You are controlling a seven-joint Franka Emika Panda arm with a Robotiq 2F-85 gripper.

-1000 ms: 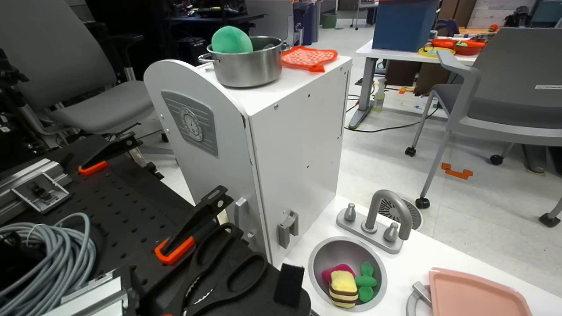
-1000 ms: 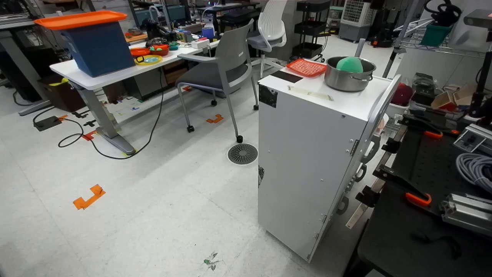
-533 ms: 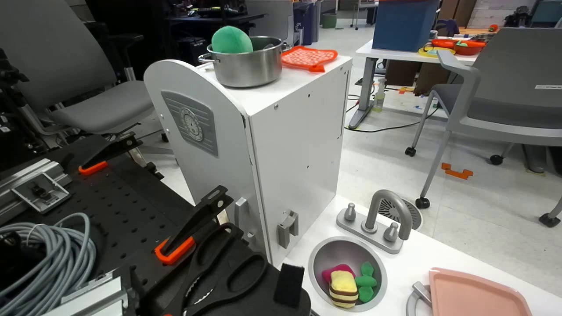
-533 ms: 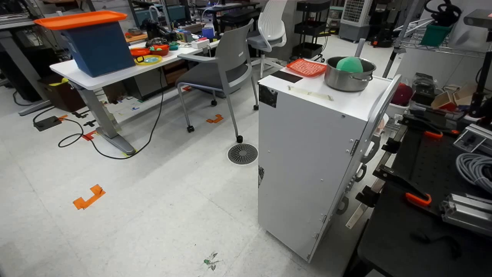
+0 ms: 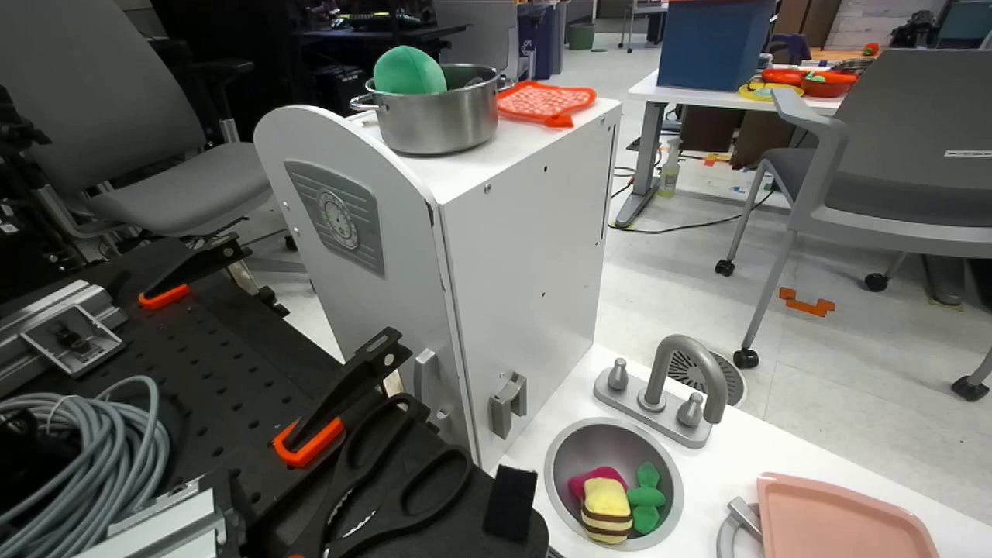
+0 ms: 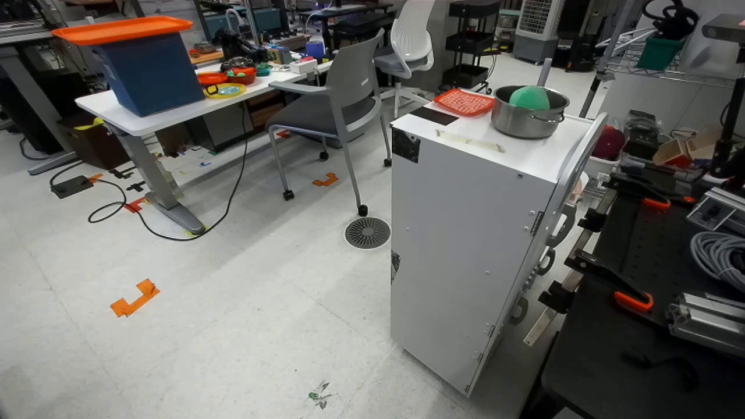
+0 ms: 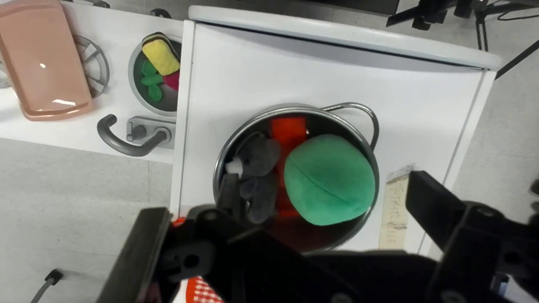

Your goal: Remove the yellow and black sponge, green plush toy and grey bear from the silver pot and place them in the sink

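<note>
The gripper [image 7: 322,181] is hanging above the pot [image 5: 438,124], jaws wide apart, holding nothing. The green toy [image 7: 330,179] and grey bear [image 7: 260,158] are lying inside it at opposite edges, the sponge [image 5: 606,508] in the sink [image 5: 604,446] near its edge; no item is visibly shifting over the last second, apparently leaving two transfers.

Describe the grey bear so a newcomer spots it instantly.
Find the tall white cabinet with the silver pot on top. Inside the pot, on the side nearer the sink, lies the grey bear. Unlike its neighbours, a green plush toy and a red strip, it is dark grey with a white patch.
</note>
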